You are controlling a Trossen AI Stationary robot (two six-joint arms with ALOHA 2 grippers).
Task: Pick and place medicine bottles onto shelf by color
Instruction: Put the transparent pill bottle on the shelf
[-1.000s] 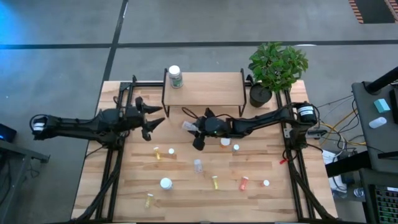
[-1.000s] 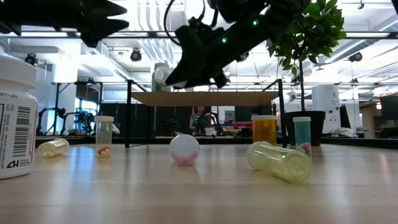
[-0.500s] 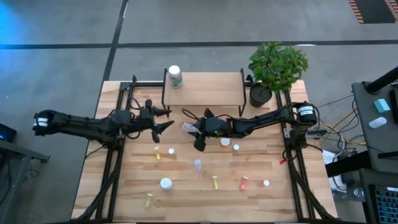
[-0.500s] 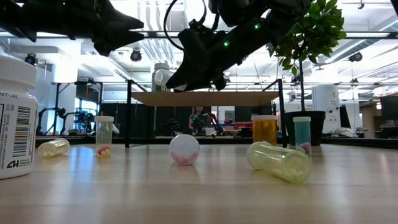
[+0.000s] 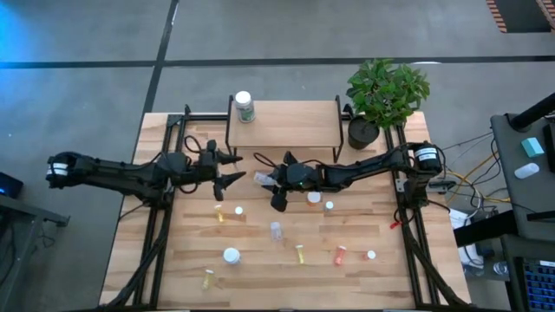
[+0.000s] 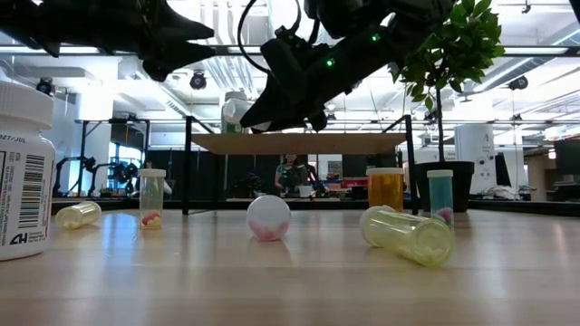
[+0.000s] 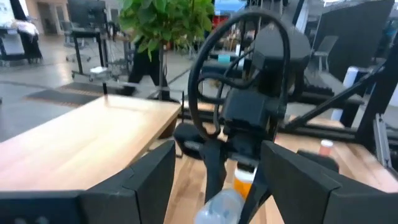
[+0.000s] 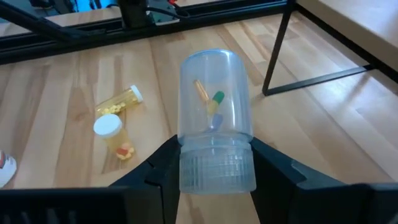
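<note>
High view, right gripper (image 5: 265, 178): pinching a clear bottle (image 5: 261, 177) above the table (image 5: 416, 260), just in front of the shelf (image 5: 290, 117).
High view, left gripper (image 5: 227, 166): fingers spread, empty, facing the right one from close by.
High view, shelf: one green white-capped bottle (image 5: 244, 106) stands at its left end.
High view, table: loose bottles lie scattered in front of the arms.
Low view: clear bottle (image 6: 237, 110) held level with the shelf board (image 6: 299, 143); a large white bottle (image 6: 24, 172) stands near the camera.
Left wrist view: blurred; the bottle (image 7: 225, 205) probably shows low between the fingers.
Right wrist view: fingers clamp the bottle's cap (image 8: 217, 166); capsules show inside.
</note>
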